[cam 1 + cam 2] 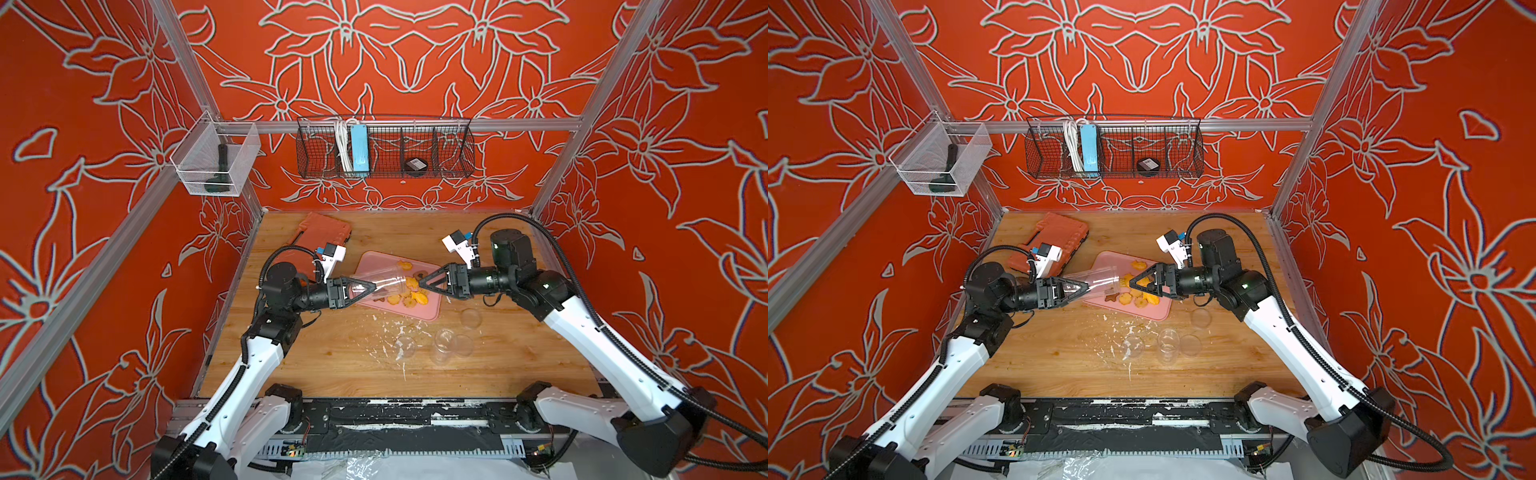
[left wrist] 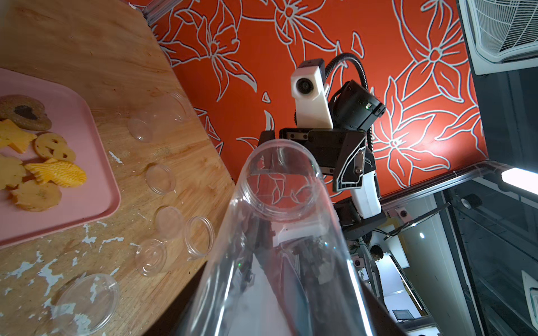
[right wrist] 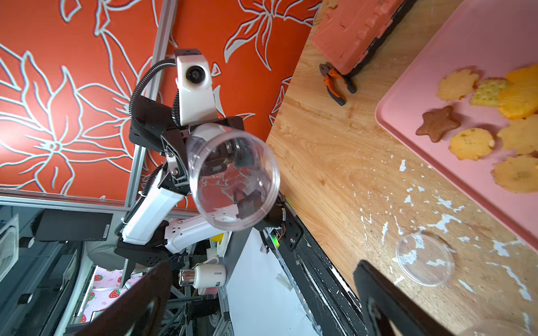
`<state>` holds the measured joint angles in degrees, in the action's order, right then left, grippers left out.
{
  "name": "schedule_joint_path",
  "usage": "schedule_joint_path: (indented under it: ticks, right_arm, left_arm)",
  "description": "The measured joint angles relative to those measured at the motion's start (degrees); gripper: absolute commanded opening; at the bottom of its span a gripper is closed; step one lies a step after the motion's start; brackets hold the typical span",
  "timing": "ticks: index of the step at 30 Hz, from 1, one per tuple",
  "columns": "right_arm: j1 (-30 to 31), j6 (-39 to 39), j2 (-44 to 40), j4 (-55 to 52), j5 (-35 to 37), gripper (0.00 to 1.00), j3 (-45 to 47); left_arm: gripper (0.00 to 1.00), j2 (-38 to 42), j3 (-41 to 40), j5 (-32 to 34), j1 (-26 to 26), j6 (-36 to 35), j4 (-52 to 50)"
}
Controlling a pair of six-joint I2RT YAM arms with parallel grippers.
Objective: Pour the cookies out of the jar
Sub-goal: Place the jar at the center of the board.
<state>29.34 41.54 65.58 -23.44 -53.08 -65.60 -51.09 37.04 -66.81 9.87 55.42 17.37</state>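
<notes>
**Colleague:** How far along is the pouring?

**Me:** I judge it is almost finished. The cookies (image 1: 411, 293) lie in a loose group on the pink tray (image 1: 430, 311), mostly yellow ones and a few brown. In both wrist views I look through the jar (image 2: 279, 232) and I find no cookie inside. I see only reflections and dark parts of my arm behind the clear wall.

**Colleague:** Where is the jar, and what holds it?

**Me:** My left tool (image 1: 372, 286) is clamped on its body and holds it over the side of the tray nearer to my left arm. It seems to hang clear of the worktop (image 1: 332, 353). My right tool (image 1: 420, 284) has its jaws wide apart and carries nothing. It is just beside the far end of the jar, above the cookies.

**Colleague:** Which way does the jar point?

**Me:** Its long axis lies nearly level and runs from my left arm toward my right arm. The mouth, with the threaded ring, faces the right tool. I cannot tell whether it slopes down a little.

**Colleague:** What is left?

**Me:** In my opinion, only to turn the jar upright and set it down.
</notes>
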Motion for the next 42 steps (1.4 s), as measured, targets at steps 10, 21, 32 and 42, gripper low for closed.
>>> schedule_joint_path:
  ticks: [10,21,32,42]
  right_arm:
    - [6.7,3.0,7.0,6.7,-1.5,0.95,-1.4]
    - [9.2,5.7,8.8,11.5,-2.7,0.87,-2.3]
    - [9.3,7.9,8.9,13.5,-2.6,0.82,-2.3]
    - [9.3,9.3,9.1,15.3,-2.6,0.77,-2.2]
  left_arm:
    - [0.56,0.0,-0.3,0.0,1.3,1.1,1.4]
    - [0.56,0.0,-0.5,0.0,1.8,1.1,1.6]
    - [0.56,0.2,-0.5,0.0,2.6,1.4,3.5]
    - [0.56,0.5,-1.3,0.0,3.0,2.3,4.9]
